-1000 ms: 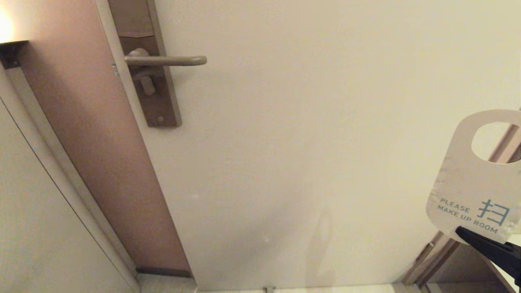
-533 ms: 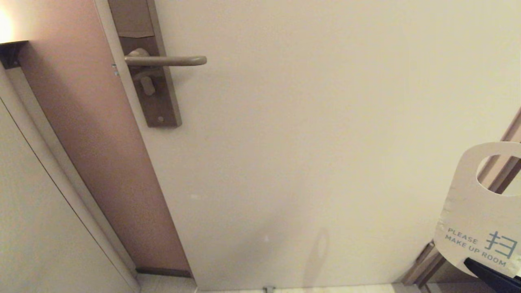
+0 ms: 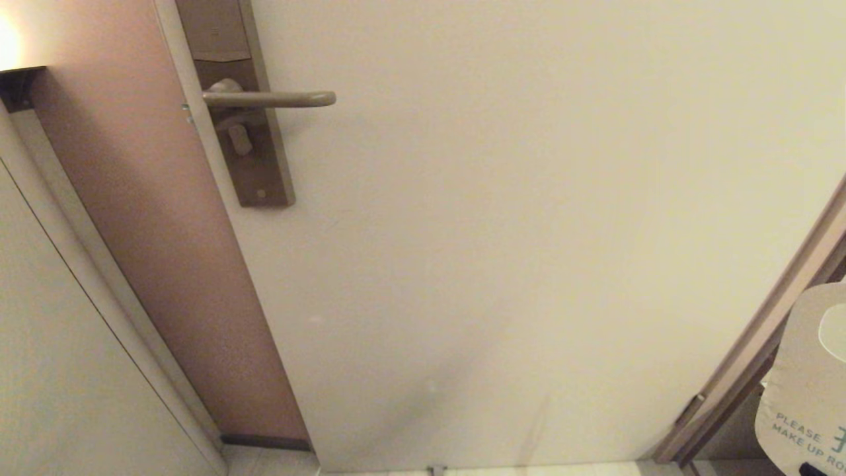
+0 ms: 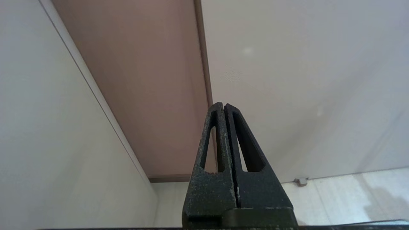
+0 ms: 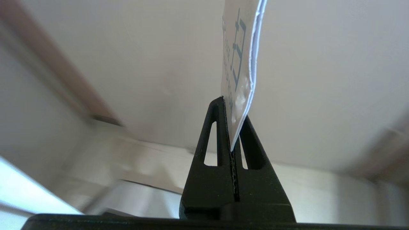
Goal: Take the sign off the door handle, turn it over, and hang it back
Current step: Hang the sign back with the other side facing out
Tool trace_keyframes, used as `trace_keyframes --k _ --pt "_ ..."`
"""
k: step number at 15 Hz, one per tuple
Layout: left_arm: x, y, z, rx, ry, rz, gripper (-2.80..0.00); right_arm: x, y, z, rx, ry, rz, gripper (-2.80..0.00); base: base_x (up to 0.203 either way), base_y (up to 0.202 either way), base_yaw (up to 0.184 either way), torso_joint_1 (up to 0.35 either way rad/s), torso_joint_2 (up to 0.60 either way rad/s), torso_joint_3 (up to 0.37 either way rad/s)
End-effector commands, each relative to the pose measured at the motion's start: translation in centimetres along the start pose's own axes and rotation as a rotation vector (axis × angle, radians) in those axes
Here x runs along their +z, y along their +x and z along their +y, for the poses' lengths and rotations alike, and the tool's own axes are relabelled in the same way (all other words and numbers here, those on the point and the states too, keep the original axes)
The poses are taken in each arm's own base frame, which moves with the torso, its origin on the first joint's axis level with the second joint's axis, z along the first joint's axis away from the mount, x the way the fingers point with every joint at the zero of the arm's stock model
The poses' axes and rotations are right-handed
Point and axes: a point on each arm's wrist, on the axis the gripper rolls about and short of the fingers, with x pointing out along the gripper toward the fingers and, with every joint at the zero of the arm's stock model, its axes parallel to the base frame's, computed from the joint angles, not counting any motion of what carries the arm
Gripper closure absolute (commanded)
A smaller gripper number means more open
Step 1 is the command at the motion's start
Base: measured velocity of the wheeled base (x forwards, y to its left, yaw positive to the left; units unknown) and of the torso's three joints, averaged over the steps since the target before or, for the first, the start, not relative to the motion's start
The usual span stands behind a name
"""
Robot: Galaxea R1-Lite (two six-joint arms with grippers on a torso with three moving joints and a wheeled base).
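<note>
White face of the sign [image 3: 803, 383]: turned to the head camera at the lower right edge, "PLEASE MAKE UP" legible; well apart from the door handle [image 3: 268, 99]
Right tool [image 5: 232, 123]: pinching the sign's lower edge (the card stands up between its fingers, seen edge-on from the wrist)
Left tool [image 4: 223, 107]: pressed together, holding nothing; low by the door's foot
Door handle: bare, level on its brown backplate [image 3: 254, 165]; upper left of the cream door [image 3: 529, 198]
</note>
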Motion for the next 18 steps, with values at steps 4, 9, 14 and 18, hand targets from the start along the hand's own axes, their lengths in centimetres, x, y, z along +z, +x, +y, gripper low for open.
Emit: trace_keyframes --k 4,9,14,18 --pt "0.0 0.0 0.0 0.004 -0.008 0.001 0.00 -1.8 -1.5 -0.1 -0.175 -0.053 -0.026 0.00 0.000 0.000 0.000 0.000 0.00 0.000" --pt "0.0 0.0 0.0 0.005 -0.010 0.003 0.00 -2.4 -1.4 -0.5 -0.319 -0.055 -0.001 0.00 0.000 0.000 0.000 0.000 0.00 0.000" --pt "0.0 0.0 0.0 0.005 -0.010 0.001 0.00 -2.8 -1.3 -0.6 -0.321 -0.081 0.018 0.00 0.000 0.000 0.000 0.000 0.00 0.000" --pt "0.0 0.0 0.0 0.005 -0.010 0.001 0.00 -2.8 -1.3 -0.6 -0.320 -0.089 0.020 0.00 0.000 0.000 0.000 0.000 0.00 0.000"
